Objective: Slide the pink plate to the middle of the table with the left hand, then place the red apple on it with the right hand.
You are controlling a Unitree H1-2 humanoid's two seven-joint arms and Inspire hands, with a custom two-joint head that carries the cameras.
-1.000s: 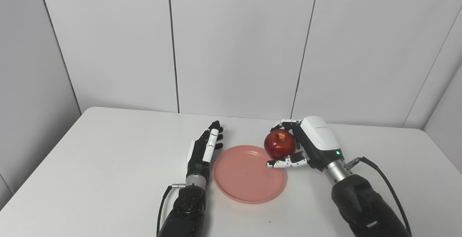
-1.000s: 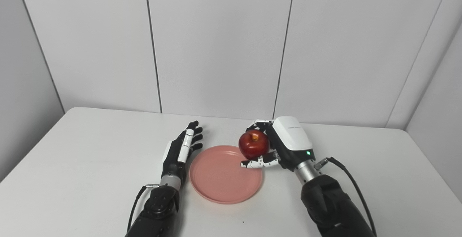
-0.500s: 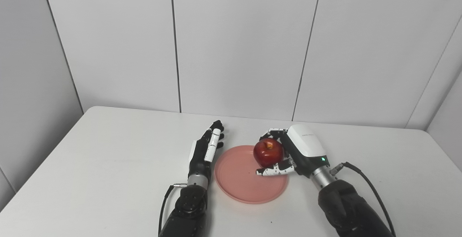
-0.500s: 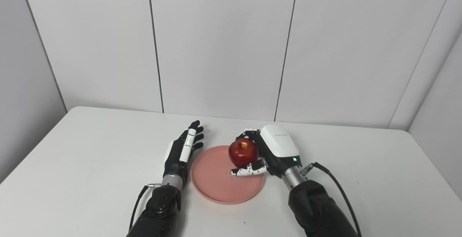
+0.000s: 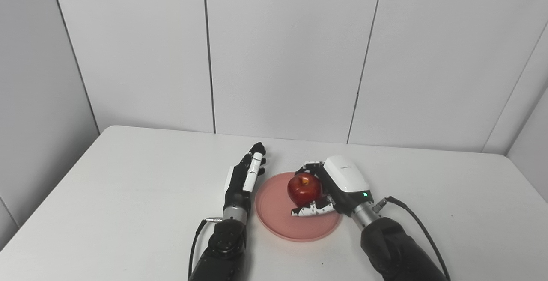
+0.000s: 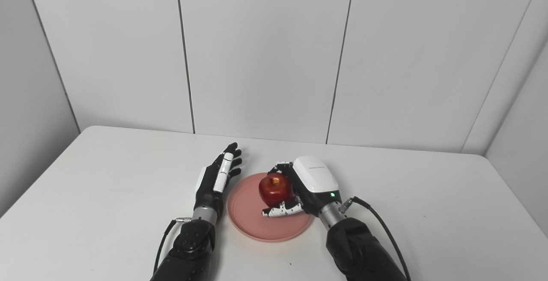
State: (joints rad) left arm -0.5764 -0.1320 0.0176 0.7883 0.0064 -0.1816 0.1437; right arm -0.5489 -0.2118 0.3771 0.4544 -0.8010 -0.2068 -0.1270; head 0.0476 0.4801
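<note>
The pink plate (image 5: 278, 216) lies near the middle of the white table (image 5: 128, 195). My right hand (image 5: 338, 186) is shut on the red apple (image 5: 304, 189), fingers behind it and thumb under its front. The apple is low over the plate's centre; I cannot tell whether it touches the plate. My left hand (image 5: 244, 180) is on its edge and open just left of the plate's rim, fingers stretched forward, holding nothing. In the right eye view the apple (image 6: 274, 189) shows over the plate (image 6: 248, 221), with the right hand (image 6: 310, 184) on it and the left hand (image 6: 216, 178) beside it.
Grey wall panels (image 5: 282, 54) stand behind the table's far edge. A black cable (image 5: 421, 229) runs along my right forearm, another cable (image 5: 195, 240) at my left wrist.
My right hand has carried the apple left and down, from the plate's right rim to low over its centre. The left hand and plate have stayed put.
</note>
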